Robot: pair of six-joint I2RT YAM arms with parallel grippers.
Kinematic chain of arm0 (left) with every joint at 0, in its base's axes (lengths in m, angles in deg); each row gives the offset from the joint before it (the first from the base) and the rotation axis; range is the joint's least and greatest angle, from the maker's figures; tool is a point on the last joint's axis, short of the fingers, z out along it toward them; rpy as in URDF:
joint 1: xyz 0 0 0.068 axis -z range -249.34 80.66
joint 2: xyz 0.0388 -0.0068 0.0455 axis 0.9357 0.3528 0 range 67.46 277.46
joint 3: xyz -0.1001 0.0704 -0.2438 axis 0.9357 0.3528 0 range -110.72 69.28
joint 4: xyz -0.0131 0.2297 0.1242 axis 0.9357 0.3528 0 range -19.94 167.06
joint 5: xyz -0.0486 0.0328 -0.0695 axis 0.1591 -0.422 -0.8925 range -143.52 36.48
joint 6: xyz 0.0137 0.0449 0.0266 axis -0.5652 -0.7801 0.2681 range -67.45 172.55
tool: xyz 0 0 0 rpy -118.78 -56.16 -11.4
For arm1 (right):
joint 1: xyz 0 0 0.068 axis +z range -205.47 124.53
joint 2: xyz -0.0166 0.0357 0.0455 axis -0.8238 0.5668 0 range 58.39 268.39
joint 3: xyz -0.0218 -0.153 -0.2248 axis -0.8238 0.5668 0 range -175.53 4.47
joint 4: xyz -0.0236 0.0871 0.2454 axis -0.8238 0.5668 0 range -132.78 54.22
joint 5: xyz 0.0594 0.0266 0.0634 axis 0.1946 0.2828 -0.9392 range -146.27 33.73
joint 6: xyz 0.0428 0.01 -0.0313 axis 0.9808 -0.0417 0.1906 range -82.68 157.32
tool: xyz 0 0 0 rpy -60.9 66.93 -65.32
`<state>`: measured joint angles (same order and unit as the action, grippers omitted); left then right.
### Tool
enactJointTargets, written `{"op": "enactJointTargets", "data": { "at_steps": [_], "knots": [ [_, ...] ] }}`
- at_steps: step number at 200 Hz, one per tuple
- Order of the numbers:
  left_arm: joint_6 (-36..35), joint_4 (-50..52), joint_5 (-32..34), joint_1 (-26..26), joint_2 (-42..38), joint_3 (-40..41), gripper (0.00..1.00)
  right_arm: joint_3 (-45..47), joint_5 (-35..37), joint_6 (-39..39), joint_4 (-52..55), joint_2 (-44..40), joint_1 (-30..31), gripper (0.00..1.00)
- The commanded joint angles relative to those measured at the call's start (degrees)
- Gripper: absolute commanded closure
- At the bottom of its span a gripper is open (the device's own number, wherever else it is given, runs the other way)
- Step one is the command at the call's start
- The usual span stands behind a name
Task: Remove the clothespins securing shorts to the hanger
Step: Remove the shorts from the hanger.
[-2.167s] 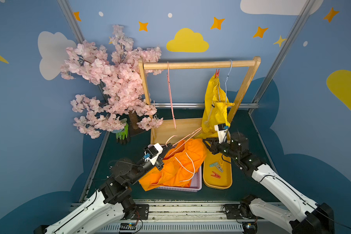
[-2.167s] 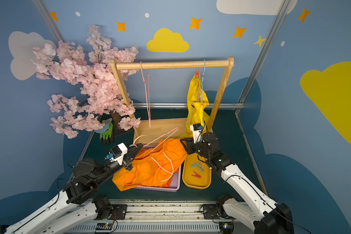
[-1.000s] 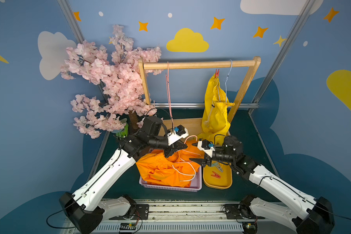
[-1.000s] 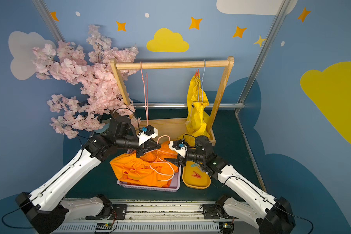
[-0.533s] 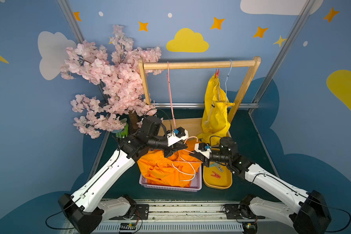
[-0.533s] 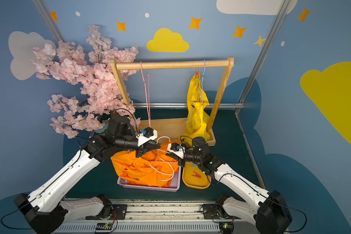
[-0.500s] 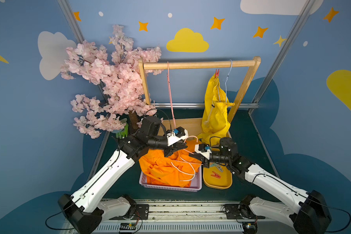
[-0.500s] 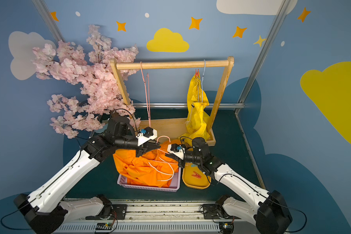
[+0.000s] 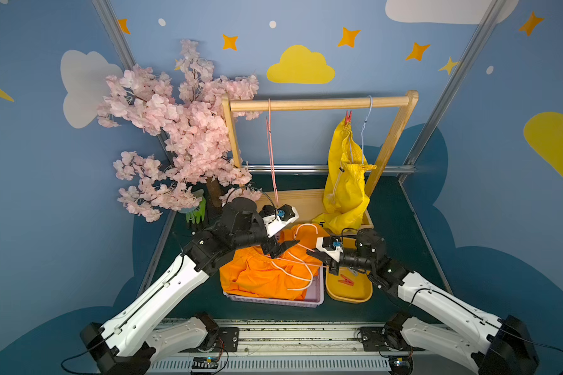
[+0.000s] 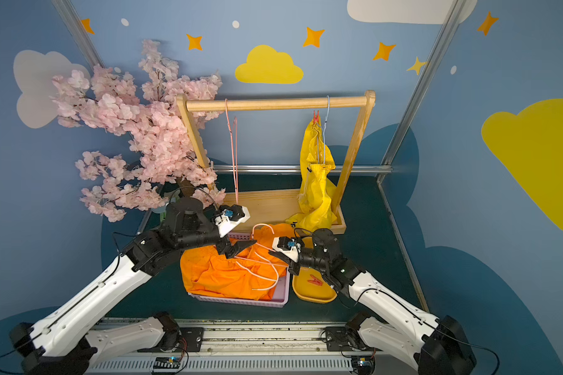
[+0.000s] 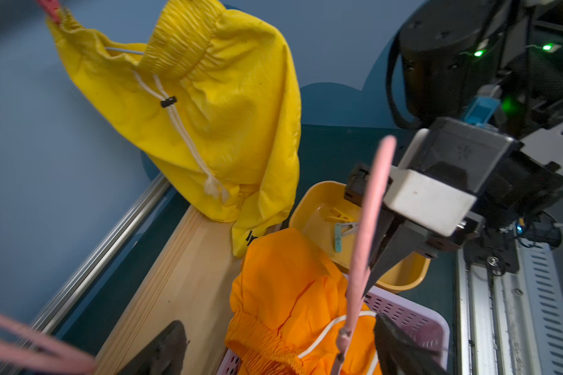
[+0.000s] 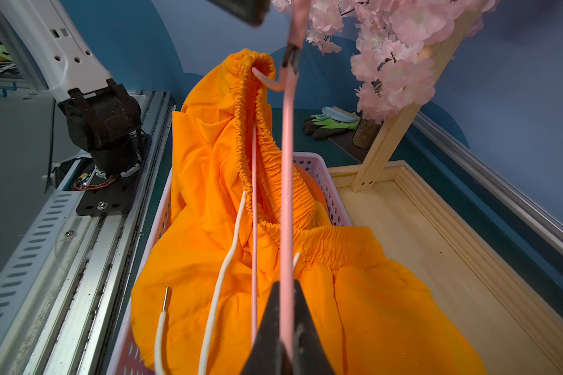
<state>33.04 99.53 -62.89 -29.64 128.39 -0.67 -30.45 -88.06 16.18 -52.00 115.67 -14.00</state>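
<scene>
Green tabletop (image 9: 395,214), blue walls (image 9: 46,201); left jaws wide, right jaws clamp pink hanger (image 12: 287,194)

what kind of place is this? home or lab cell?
Most likely a staged lab cell, not a home: painted cloud-and-star walls framed by aluminium posts, two arms mounted on a metal base rail, and a wooden clothes rack beside a fake blossom tree.

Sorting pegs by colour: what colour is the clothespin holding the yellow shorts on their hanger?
Red clothespin, clearest in a top view.
</scene>
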Motion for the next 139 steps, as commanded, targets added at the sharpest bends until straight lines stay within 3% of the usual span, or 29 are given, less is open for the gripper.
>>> {"op": "enactJointTargets", "data": {
  "at_steps": [1,30,53,72,98,139],
  "knots": [
    [11.44,4.97,15.32,0.45,-4.80,-1.63,0.10,0.28,1.35,1.10,-1.51,-0.65,0.36,1.00],
    [24.87,17.78,21.90,0.51,-8.21,-5.38,0.16,0.07,1.99,1.11,-1.69,-0.76,0.39,1.00],
    [37.44,34.58,21.88,0.56,-4.53,-11.56,0.20,-0.24,2.82,1.43,-1.08,-1.33,0.63,1.00],
    [45.50,42.70,21.50,1.43,-1.66,-12.38,0.19,-0.23,3.59,1.53,-0.81,-1.96,0.72,1.00],
    [54.28,43.13,26.20,3.79,-4.18,-8.62,0.16,-0.23,3.93,1.55,-0.04,-2.82,0.97,1.00],
    [57.32,42.53,27.89,3.85,-4.25,-7.34,0.15,-0.17,3.94,1.47,1.02,-3.23,1.41,1.00]
  ]
}}
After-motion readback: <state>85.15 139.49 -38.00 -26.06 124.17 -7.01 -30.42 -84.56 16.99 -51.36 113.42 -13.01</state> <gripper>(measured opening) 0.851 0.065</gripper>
